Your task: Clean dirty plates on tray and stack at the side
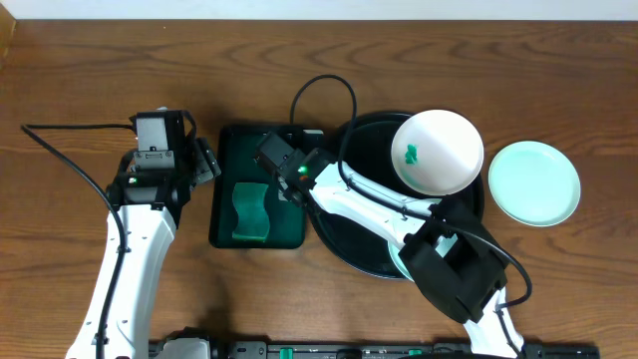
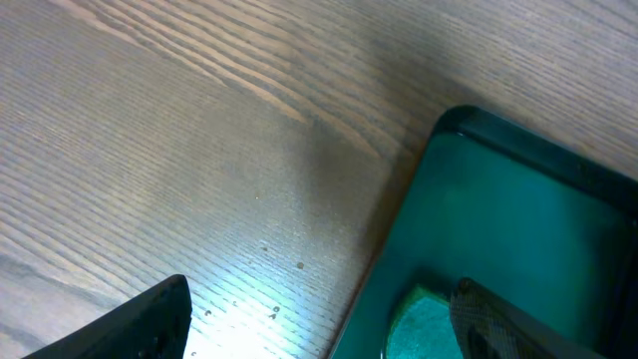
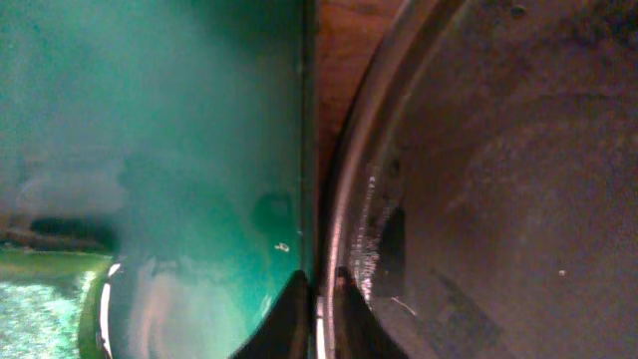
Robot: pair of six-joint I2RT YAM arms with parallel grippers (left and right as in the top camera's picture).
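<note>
Right gripper (image 3: 319,317) nearly clenched, empty, at green tray (image 3: 199,150) edge bordering black tray (image 3: 478,150), left gripper (image 2: 324,324) released wide, over green tray corner

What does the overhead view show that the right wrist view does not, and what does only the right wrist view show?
Only overhead: a white bowl with a green smear on the black tray, a pale mint plate on the table beside it, and the left hand. Only right wrist: the right hand close up, fingers nearly together, above the strip of wood between the trays. Both: the black tray's rim, the green tray and the table.
</note>
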